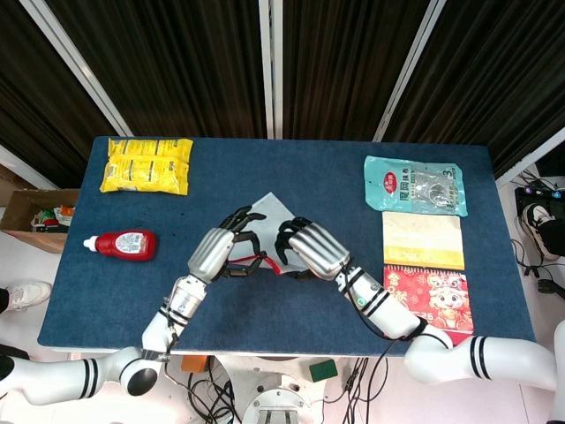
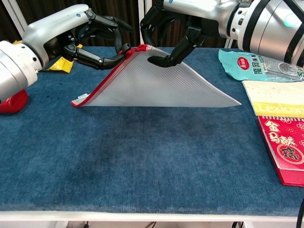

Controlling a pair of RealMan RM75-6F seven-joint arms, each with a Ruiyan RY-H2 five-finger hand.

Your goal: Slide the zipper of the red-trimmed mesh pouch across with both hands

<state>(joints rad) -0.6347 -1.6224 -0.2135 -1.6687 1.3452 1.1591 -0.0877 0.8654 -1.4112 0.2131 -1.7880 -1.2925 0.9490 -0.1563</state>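
Note:
The red-trimmed mesh pouch [image 2: 161,85] is lifted at its red zipper edge [image 2: 111,76], its lower corners hanging above the blue table [image 2: 142,161]. My left hand [image 2: 97,42] pinches the red trim near the top corner. My right hand [image 2: 175,28] grips the pouch's top just to the right, fingers pressed on the mesh. In the head view the left hand [image 1: 216,252] and right hand [image 1: 309,250] sit close together over the pouch [image 1: 269,212], hiding most of it. The zipper pull itself is hidden by the fingers.
A red bottle [image 1: 121,244] lies at the table's left, a yellow packet [image 1: 146,164] at the back left. A teal packet [image 1: 415,185], a yellow booklet [image 1: 423,239] and a red booklet [image 1: 430,296] lie along the right side.

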